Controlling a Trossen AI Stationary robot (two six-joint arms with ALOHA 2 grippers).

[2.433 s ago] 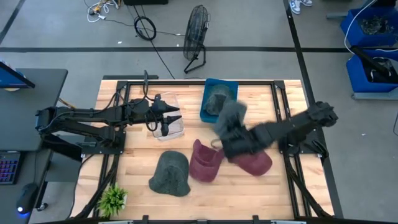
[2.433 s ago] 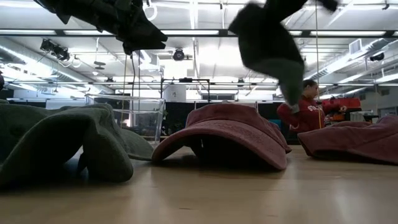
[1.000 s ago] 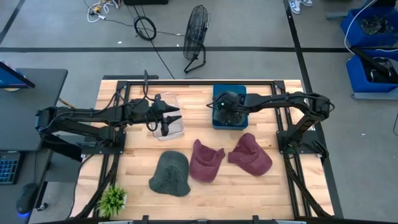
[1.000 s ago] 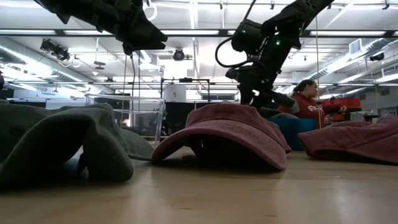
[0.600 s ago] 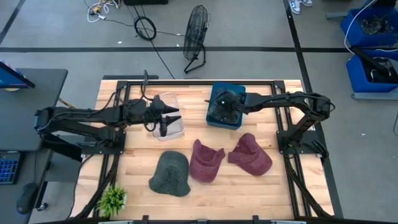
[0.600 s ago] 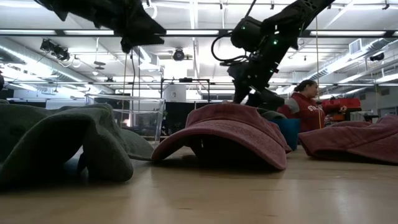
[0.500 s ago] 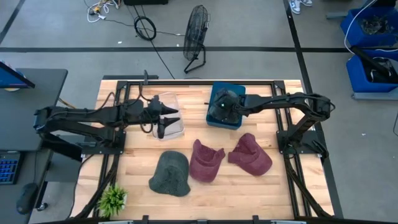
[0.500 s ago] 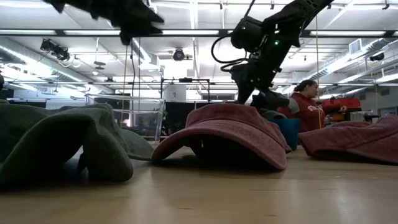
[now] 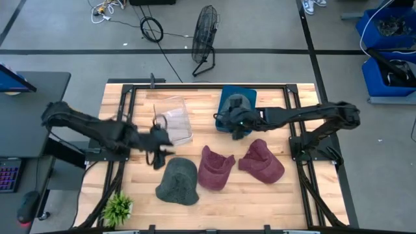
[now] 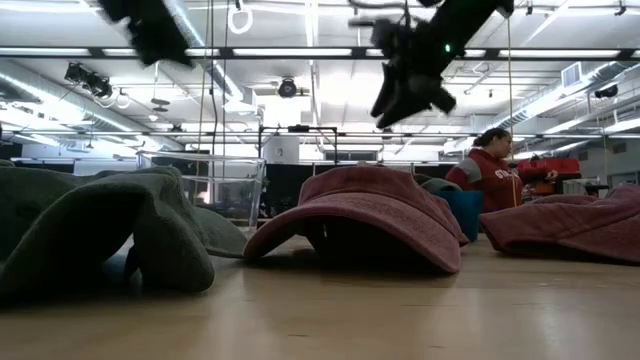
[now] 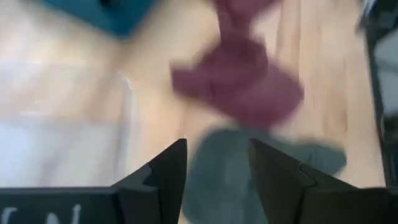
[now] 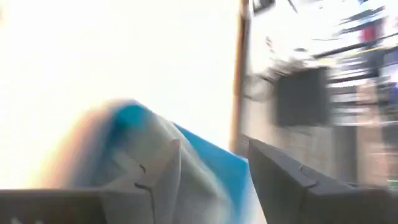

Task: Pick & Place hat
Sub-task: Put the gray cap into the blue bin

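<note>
A grey hat [image 9: 177, 182] lies crown-up on the table at the near left; it also shows in the left wrist view [image 11: 249, 171]. Two maroon hats [image 9: 214, 168] [image 9: 262, 161] lie to its right. Another grey hat [image 9: 235, 104] lies in the blue bin [image 9: 223, 120] at the far middle. My left gripper [image 9: 156, 153] [image 11: 217, 149] is open and empty, in the air just left of the near grey hat's far edge. My right gripper [image 9: 238, 125] [image 12: 211, 149] is open and empty, above the blue bin's near rim.
A clear plastic bin [image 9: 174, 120] stands at the far left, between the two arms. A small green plant [image 9: 117, 207] sits at the near left corner. Bare wood lies along the near edge. In the low view a person in red [image 10: 495, 165] sits beyond the table.
My left gripper has swung from over the clear bin toward the table's near edge, to beside the near grey hat. My right gripper has risen and drawn back from inside the blue bin toward the near edge; the grey hat stays in the bin.
</note>
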